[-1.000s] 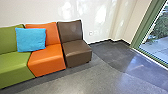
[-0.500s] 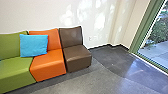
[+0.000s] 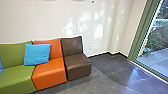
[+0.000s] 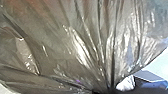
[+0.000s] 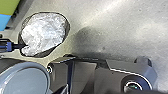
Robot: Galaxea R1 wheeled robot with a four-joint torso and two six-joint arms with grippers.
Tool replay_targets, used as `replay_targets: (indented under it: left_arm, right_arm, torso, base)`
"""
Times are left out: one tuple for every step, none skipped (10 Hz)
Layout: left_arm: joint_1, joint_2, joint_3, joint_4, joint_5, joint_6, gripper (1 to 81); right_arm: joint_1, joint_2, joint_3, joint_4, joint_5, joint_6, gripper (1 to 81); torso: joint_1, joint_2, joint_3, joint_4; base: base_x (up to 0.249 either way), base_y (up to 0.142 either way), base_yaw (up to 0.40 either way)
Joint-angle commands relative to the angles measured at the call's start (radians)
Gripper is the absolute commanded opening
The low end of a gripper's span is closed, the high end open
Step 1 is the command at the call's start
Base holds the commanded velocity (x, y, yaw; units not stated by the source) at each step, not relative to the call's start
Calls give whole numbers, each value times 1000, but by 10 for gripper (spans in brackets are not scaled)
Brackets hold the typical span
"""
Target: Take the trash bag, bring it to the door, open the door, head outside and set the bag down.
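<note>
Trash bag (image 4: pixel 82 47) hangs from the left end effector (image 5: pixel 23 46), which is closed on its gathered neck. In the head view, a green seat (image 3: pixel 17 77), an orange seat (image 3: pixel 51 75) and a brown seat (image 3: pixel 78 66) stand side by side in a row along a pale wall (image 3: pixel 25 20), the orange one between the other two. A bright blue pillow (image 3: pixel 37 54) leans against the backrests where the green and orange seats meet, covering part of each. Patches of light fall across the wall above the brown seat. The grey floor (image 3: pixel 100 80) has a darker stretch (image 3: pixel 112 65) that runs from beside the brown seat's outer edge to the foot of a green frame (image 3: pixel 140 35) holding tall glass. Beyond the glass are paving (image 3: pixel 156 60) and leafy bushes (image 3: pixel 155 37). In the left wrist view, the bag's thin, shiny, see-through plastic spreads out in long folds that draw together at one point. Close to that point shows a crumpled white piece (image 4: pixel 126 83); what it is, I cannot tell. In the right wrist view, the bag shows as a rounded, dark-edged shape with crumpled whitish plastic inside, the left end effector meeting it at one edge. Whether the right end effector is open or closed, I cannot tell.
</note>
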Motion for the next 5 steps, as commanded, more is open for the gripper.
replay_targets:
  left_arm:
    - [-52,-16,2,-6,32,23,10]
    - [-31,-16,2,-4,29,31,10]
    - [-4,-14,-2,-4,-11,45,10]
    - [9,-10,-4,-4,-27,54,10]
    - [26,-8,-4,-4,-28,59,10]
  right_arm:
    - [59,-13,-10,17,-60,-20,811]
    - [39,-3,-21,17,-51,-30,811]
    - [15,22,-43,19,-25,-50,811]
    - [1,49,-76,17,-20,-53,811]
    - [-16,71,-99,17,-13,-53,811]
  torso:
    - [-61,94,87,0]
    - [-85,131,67,0]
    - [-110,166,46,0]
    - [-126,191,54,0]
    - [-144,219,60,0]
  base:
    - [0,0,0]
    - [0,0,0]
    - [0,0,0]
    - [0,0,0]
    - [0,0,0]
